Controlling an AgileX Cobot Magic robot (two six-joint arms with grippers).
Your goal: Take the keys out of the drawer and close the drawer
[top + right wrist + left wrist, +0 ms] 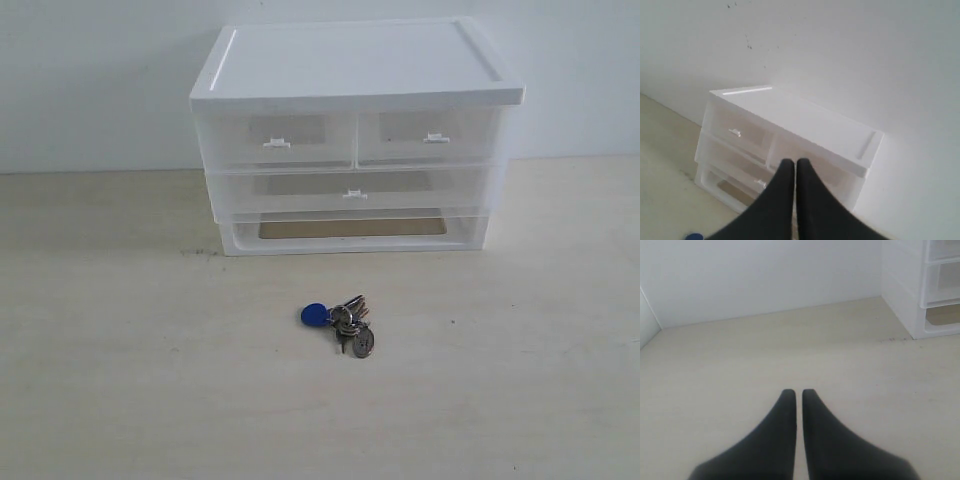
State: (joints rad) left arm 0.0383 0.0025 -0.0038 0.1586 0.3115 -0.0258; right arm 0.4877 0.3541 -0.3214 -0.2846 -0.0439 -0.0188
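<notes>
- Exterior view: white plastic drawer unit (355,60) stands at the back of the pale surface (120,390), against a white wall.
- The drawer (355,190), full width with a small white centre handle, sits pushed in, its front level with the unit's frame. It lies below two half-width drawers and above an open bottom slot.
- The keys (348,322) lie on the surface in front of the unit, apart from it and roughly in line with the drawer's handle. The blue fob (313,315) points to the left of the view, and the round metal tag is at the near end of the bunch.
- Left wrist view: left fingers (785,415) are together, with only a thin seam between the dark tips, over bare surface. A corner of the drawer unit (905,295) shows off to one side, well apart from the tips.
- Right wrist view: right fingers (782,200) are together, tips meeting, raised and aimed toward the drawer unit (805,120). The drawer (722,152) reads as pushed in here too.
- A sliver of the blue fob (694,236) shows at the frame edge; the rest of the keys is out of view.
</notes>
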